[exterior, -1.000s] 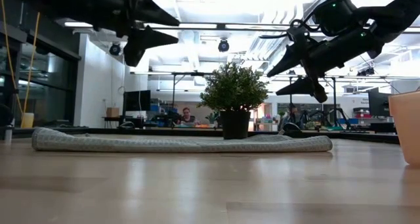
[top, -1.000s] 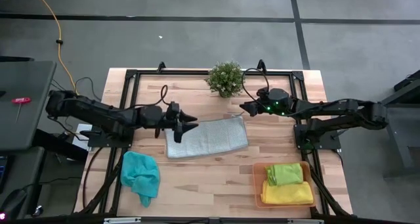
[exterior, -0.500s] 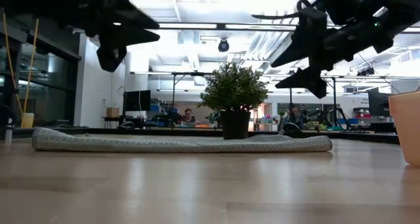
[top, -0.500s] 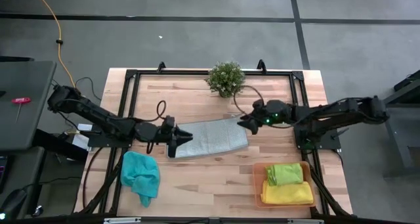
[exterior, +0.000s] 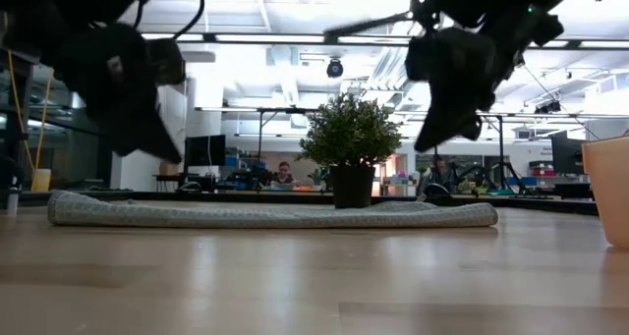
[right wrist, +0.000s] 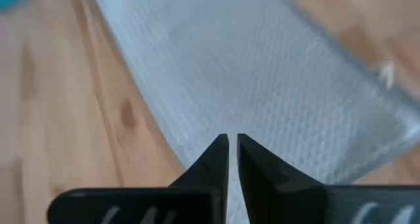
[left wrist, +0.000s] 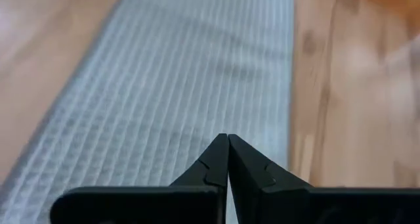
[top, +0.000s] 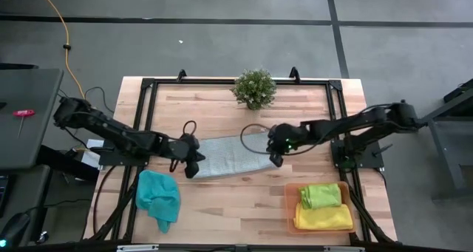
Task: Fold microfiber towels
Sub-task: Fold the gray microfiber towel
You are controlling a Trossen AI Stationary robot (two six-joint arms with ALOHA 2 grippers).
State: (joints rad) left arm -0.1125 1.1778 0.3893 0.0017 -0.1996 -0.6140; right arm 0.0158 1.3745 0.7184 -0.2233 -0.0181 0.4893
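My jaws on both sides stand closed: the left gripper (left wrist: 228, 140) has its tips pressed together with no gap, and the right gripper (right wrist: 233, 140) shows only a thin slit between its tips. Whether either pair has pinched any cloth, I cannot tell. Both sit low at the light grey towel (top: 230, 156), the left one at its left end (top: 194, 163), the right one at its right end (top: 275, 154).

The grey towel lies flat in the middle of the table (top: 244, 204), a long strip with a fine waffle weave (left wrist: 177, 73), and in the low view a thin, slightly rumpled band (exterior: 265, 214) in front of the potted plant (exterior: 350, 146). The teal towel (top: 157, 196) lies crumpled near the front left. The lime green towel (top: 321, 195) and a yellow towel (top: 325, 218) rest folded in the orange tray (top: 290, 208).

A second ago my fingers were spread wide and I hovered higher; since then both arms have come down, and the jaws have closed
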